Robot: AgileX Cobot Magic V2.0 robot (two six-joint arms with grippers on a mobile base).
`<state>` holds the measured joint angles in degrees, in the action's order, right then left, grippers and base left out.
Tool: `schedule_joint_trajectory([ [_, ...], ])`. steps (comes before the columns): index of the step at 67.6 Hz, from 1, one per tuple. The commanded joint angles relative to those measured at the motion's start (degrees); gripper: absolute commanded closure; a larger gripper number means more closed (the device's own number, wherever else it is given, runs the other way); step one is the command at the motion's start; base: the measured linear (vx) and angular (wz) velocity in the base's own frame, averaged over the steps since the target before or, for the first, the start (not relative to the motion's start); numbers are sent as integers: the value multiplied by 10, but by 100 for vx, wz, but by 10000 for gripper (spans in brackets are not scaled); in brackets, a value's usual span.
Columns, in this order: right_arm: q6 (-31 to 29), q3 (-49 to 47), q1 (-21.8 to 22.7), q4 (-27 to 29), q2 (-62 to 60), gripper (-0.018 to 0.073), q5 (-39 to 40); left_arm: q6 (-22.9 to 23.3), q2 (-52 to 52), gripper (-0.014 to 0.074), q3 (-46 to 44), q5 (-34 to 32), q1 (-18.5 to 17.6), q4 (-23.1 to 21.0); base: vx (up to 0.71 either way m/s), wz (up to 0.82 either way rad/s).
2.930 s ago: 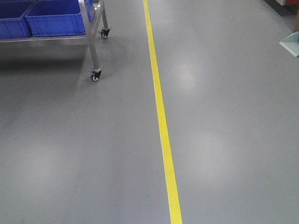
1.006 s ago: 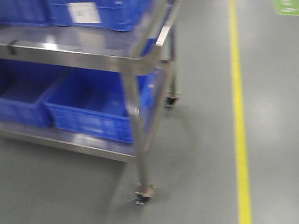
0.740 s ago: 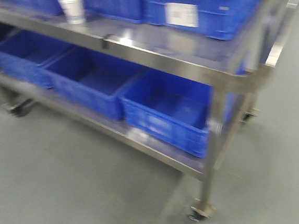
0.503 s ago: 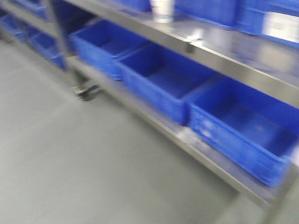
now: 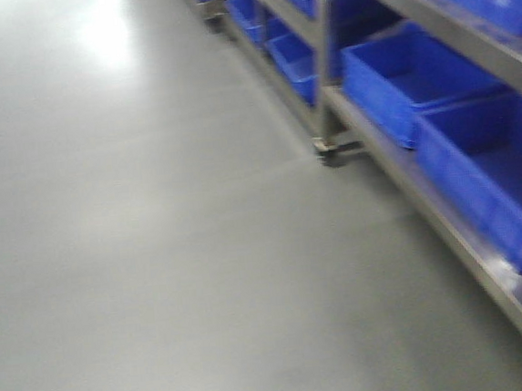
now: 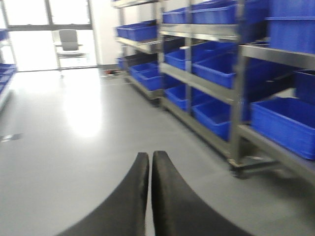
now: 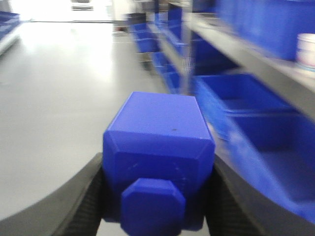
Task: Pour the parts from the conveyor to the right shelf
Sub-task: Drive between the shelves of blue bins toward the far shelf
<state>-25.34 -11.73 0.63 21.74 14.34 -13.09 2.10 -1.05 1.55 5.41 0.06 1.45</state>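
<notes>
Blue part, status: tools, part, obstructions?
Left tool shut, empty. Right tool shut on blue part. Shelf alongside on right; nothing seen in the way.

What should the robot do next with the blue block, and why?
Probably keep turning a little to the left, to line up with the aisle. The right hand is shut on the blue block, and the open blue bins sit off to its right, not under the block, so pouring now would likely miss.
</notes>
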Motion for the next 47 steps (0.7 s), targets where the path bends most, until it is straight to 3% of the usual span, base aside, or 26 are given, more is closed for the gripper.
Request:
schedule_joint_trajectory([
  [1, -5, -15, 1, 3, 5, 561, 44, 4, -3, 603, -11, -42, -2, -4, 2, 101],
  [19, -5, -15, 1, 3, 5, 561, 44, 4, -3, 603, -11, -42, -2, -4, 1, 78],
  [47, -5, -15, 1, 3, 5, 561, 44, 4, -3, 603, -11, -42, -2, -4, 10, 21],
])
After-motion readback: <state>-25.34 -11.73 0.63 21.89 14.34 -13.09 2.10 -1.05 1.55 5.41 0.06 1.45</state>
